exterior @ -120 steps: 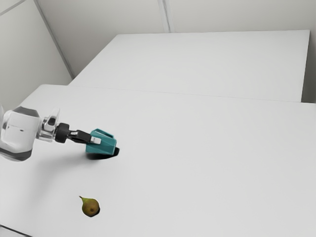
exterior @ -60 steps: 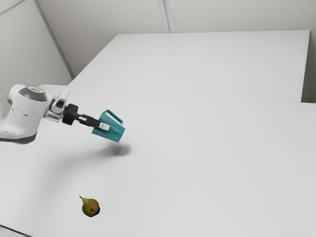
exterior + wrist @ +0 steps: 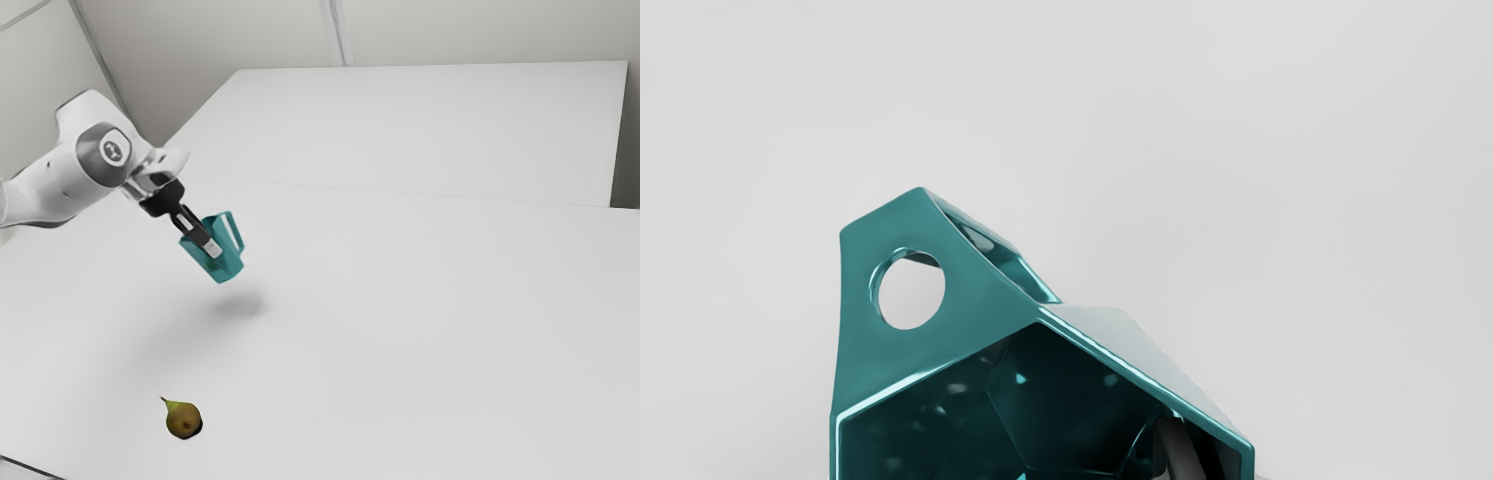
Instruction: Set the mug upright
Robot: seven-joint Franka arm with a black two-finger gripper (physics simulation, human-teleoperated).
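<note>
Teal mug: above the counter, long axis slanted, mouth up toward the exterior view's left, base down, handle toward its right.
Hand: nearly closed, 2 fingers pinching the mug's wall, 1 inside.
Pear: well apart.
Counter: stretches wide rightward.

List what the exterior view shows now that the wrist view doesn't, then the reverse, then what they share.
Exterior view: the pear, the white arm, and the mug's shadow on the table below it.

Wrist view: the round hole in the handle and the mug's dark, faceted inside.

Both: the tilted teal mug with its handle, a black gripper finger at it, and the white table.
</note>
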